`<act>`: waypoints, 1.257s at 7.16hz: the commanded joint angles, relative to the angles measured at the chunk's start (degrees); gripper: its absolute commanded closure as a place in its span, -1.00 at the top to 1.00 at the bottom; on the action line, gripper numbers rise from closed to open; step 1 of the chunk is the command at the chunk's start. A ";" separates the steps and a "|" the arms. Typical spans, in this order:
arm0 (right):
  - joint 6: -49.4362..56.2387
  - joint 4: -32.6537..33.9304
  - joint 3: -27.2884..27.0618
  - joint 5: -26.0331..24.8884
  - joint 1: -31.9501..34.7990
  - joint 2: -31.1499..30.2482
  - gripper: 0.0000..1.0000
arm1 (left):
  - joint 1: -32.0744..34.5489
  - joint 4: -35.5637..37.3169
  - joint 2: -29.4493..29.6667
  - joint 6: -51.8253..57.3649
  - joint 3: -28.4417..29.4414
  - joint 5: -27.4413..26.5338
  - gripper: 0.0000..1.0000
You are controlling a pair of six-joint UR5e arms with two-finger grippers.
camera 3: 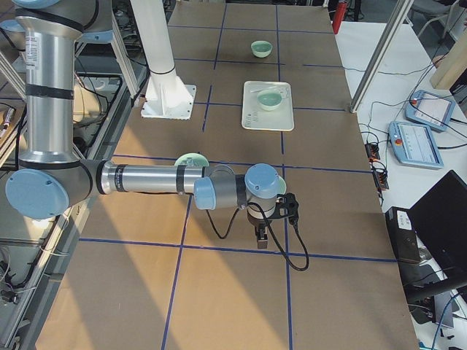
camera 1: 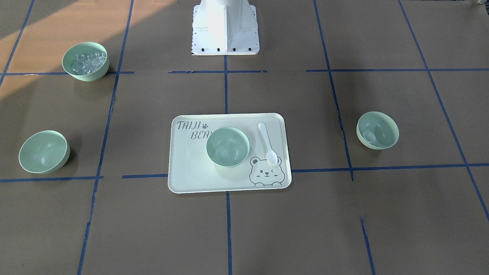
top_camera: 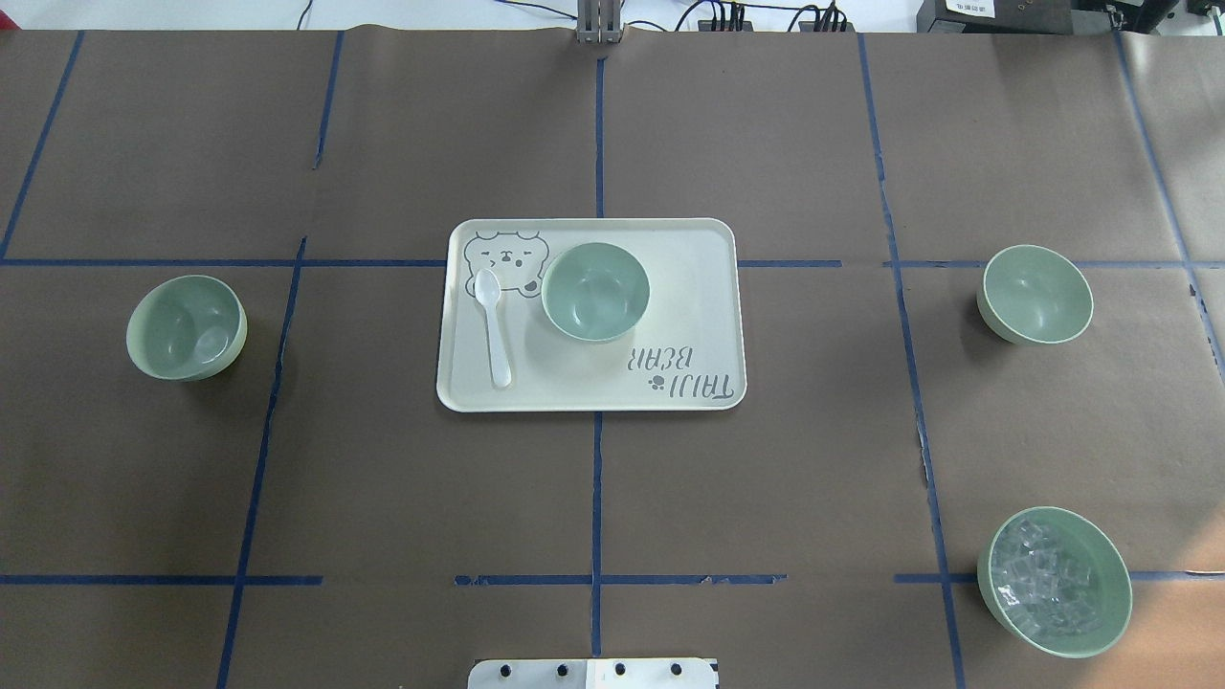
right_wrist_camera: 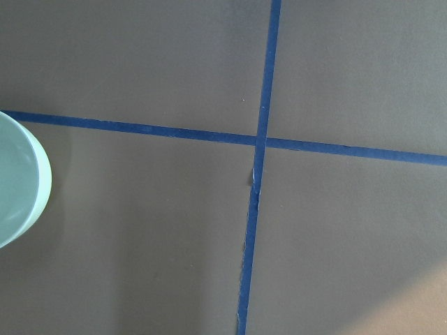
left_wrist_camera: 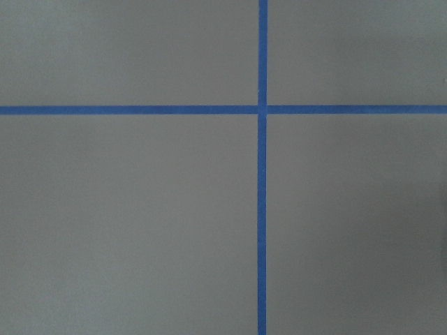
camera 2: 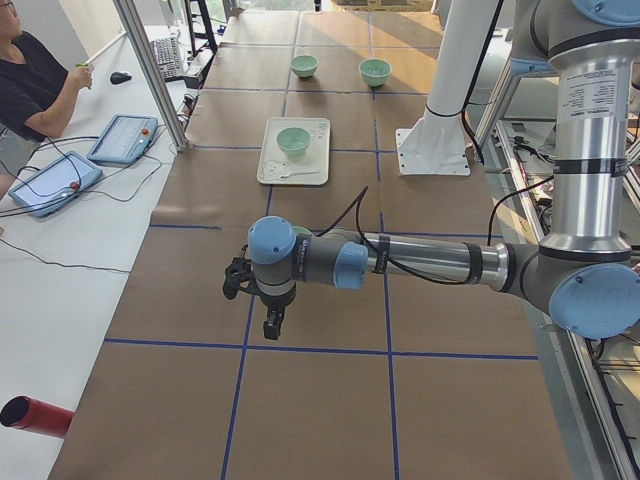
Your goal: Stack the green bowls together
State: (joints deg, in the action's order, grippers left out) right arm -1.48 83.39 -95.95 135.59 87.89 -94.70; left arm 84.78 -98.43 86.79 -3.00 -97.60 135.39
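Three plain green bowls stand apart. One (top_camera: 187, 327) is on the table's left, one (top_camera: 595, 291) sits on the bear-print tray (top_camera: 689, 249), and one (top_camera: 1035, 294) is on the right. They also show in the front view, at the right (camera 1: 377, 130), on the tray (camera 1: 227, 146) and at the left (camera 1: 44, 151). Neither arm shows in the overhead or front view. The left gripper (camera 2: 268, 322) hangs over the table's left end. The right gripper (camera 3: 260, 237) hangs over the right end. I cannot tell whether either is open or shut. A green bowl's rim (right_wrist_camera: 24, 181) shows in the right wrist view.
A like green bowl with clear cubes (top_camera: 1055, 582) stands near the robot's right. A white spoon (top_camera: 493, 325) lies on the tray. The robot's white base (camera 1: 225, 26) is at the table's near edge. An operator (camera 2: 30, 90) sits beside the table.
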 commanded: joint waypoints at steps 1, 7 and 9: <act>0.16 0.10 -0.03 0.20 -0.09 1.26 1.00 | -8.18 -12.43 0.05 -16.94 0.21 -0.13 1.00; -3.27 0.11 2.17 1.69 -1.67 5.75 1.00 | -26.48 -26.81 1.44 -47.42 1.26 -10.67 1.00; -3.88 0.19 2.34 1.78 -2.10 5.84 1.00 | -28.25 -27.07 3.82 -48.85 4.15 -13.13 0.97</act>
State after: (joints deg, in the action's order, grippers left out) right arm -4.92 83.52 -93.73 137.31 86.15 -88.93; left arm 58.07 -125.11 89.31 -50.70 -95.17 123.88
